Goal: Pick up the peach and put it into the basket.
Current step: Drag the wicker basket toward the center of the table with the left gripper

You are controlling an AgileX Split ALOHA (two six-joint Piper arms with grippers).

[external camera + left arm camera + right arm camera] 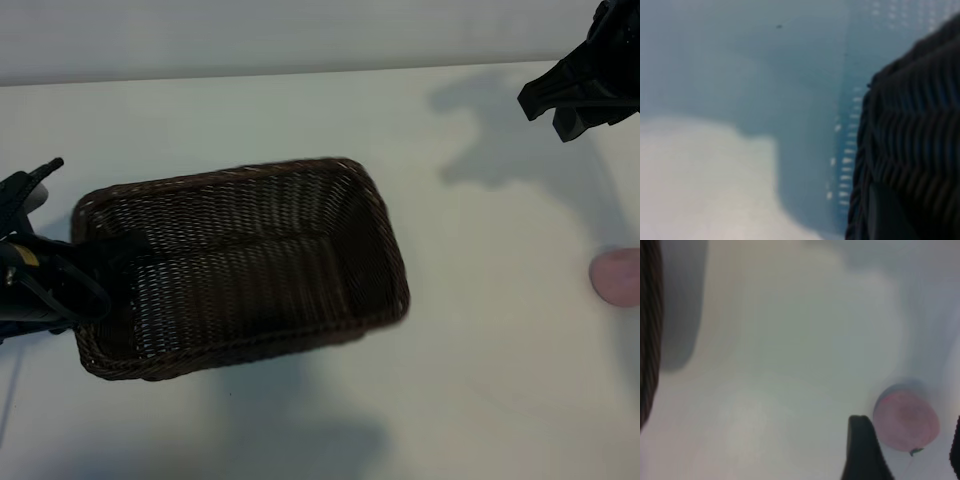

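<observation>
The peach [617, 277] lay on the white table [480, 330] at the far right edge of the scene, well apart from the basket [240, 265], which sat empty toward the left. The basket was turned a little askew, with its long side running left to right.

The right gripper [578, 92] hung above the table at the upper right, empty, and it pointed steeply down. In its wrist view the peach [906, 420] sat just beside 1 dark finger [863, 450], with the edge of the other finger at the frame's border, so the fingers were spread and the fruit lay between them. This was probably to line up a grasp from above, since the peach was round and could roll away if only 1 finger touched it.

The left gripper [100, 268] was at the left end of the basket, and its wrist view showed the woven rim [862, 165] very close. It seemed to pinch the rim, likely to keep the light basket steady, but the contact itself was hidden.
</observation>
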